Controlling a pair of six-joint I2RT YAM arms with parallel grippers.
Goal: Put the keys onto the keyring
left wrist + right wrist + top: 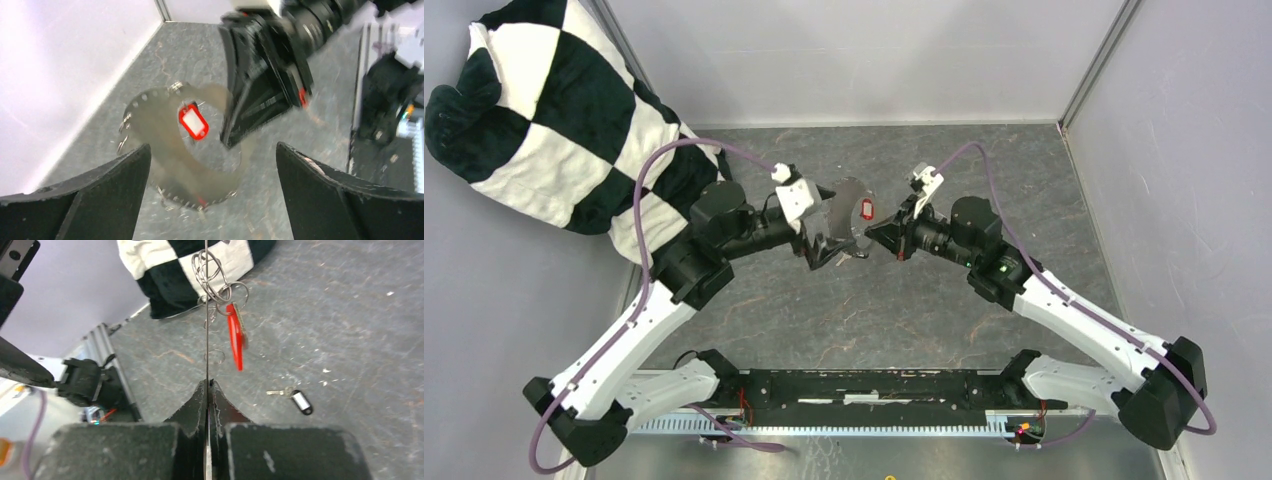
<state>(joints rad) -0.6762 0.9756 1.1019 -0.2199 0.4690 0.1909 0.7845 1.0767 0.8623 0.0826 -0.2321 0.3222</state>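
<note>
Jaws of the right gripper are pressed together on the thin edge of the keyring, holding it upright above the table; those of the left gripper stand wide apart, just short of the loop and gripping nothing. Both arms reach forward with elbows bent inward, so the wrists face each other over the middle of the table. On the loop hangs the red-tagged key beside a few small split rings. On the grey surface below lies the black-tagged key, apart from the loop. At the far left sits a checkered cushion
</note>
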